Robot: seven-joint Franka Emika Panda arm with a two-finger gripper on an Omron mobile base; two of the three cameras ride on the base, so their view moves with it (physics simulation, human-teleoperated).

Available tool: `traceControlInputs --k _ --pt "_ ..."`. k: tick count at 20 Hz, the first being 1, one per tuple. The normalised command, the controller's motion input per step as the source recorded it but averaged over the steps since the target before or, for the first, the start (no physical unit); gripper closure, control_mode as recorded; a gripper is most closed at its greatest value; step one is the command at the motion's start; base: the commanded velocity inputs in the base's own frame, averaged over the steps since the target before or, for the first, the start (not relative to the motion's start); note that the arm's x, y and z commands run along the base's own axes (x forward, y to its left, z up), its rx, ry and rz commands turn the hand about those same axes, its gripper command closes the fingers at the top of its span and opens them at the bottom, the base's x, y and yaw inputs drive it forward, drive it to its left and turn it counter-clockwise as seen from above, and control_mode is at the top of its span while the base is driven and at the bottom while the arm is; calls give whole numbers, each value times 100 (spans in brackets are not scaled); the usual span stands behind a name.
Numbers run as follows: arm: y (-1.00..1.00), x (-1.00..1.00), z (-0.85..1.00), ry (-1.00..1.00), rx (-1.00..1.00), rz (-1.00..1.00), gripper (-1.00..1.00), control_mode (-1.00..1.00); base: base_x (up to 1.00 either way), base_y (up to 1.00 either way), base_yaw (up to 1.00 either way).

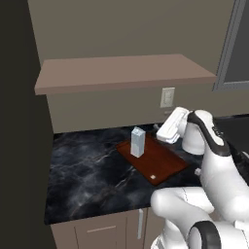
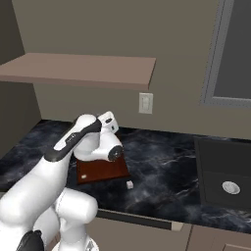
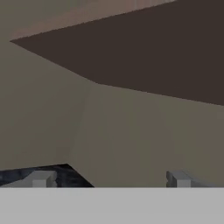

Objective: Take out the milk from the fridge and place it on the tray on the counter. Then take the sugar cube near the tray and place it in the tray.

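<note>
Your fingers (image 3: 41, 178) stand wide apart, gripping nothing. The pale grey-white, gable-topped milk carton (image 1: 137, 141) stands upright on the reddish-brown tray (image 1: 163, 163) on the black marble bench (image 1: 87, 180).

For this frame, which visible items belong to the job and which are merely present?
Job: pale grey-white gabled milk carton, standing on the flat reddish-brown tray; tiny white sugar cube on the black marble-look counter; open hand.
Merely present: brown wall shelf; white wall outlet; dark sink.
</note>
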Motion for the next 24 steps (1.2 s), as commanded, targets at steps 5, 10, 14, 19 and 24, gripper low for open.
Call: traceControlInputs --k 5,10,14,19,24 --pt "-56 -37 29 1 -7 -6 -100 -100 0 0 0" --pt "-72 -48 19 2 -7 -4 -100 -100 0 0 0" --pt "-61 -54 36 10 -13 -5 -100 -100 0 0 0" --pt "-42 -45 42 27 -13 -8 -100 -100 0 0 0" --pt "-21 -43 8 37 -18 -19 -100 -100 0 0 0"
